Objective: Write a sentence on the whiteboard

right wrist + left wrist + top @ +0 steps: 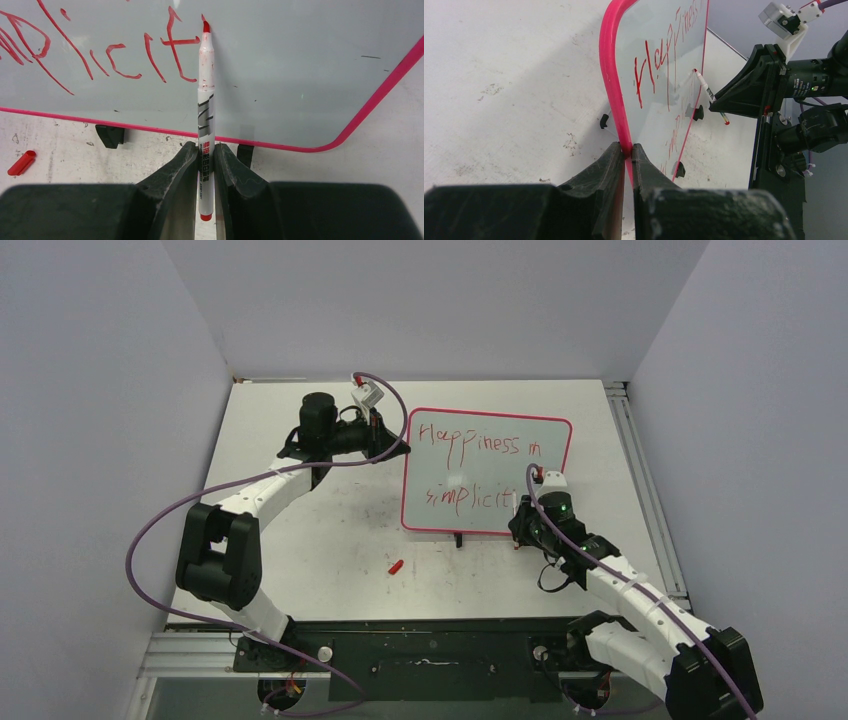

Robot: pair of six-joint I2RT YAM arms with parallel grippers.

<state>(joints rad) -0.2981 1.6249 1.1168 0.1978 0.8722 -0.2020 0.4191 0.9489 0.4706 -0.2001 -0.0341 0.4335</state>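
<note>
The whiteboard (545, 455) stands tilted on the table, pink-red rim all round. The sentence (470, 445) runs in red over two lines, "Happiness in" above "simplicit". My left gripper (626, 150) is shut on the board's left rim (610, 65). My right gripper (205, 150) is shut on a white marker (205, 100), which points up at the whiteboard (300, 75). Its red tip sits at the surface just right of the last "t" of the sentence (115, 60). In the left wrist view the marker (704, 90) meets the board face near the sentence (654, 70). From above, the right gripper (522, 518) is at the board's lower right.
A red marker cap (395, 566) lies on the table in front of the board, also the cap (21, 163) at the right wrist view's left. Black clip feet (110, 135) hold the board's lower edge. A metal rail (640, 480) borders the table's right side; grey walls enclose it.
</note>
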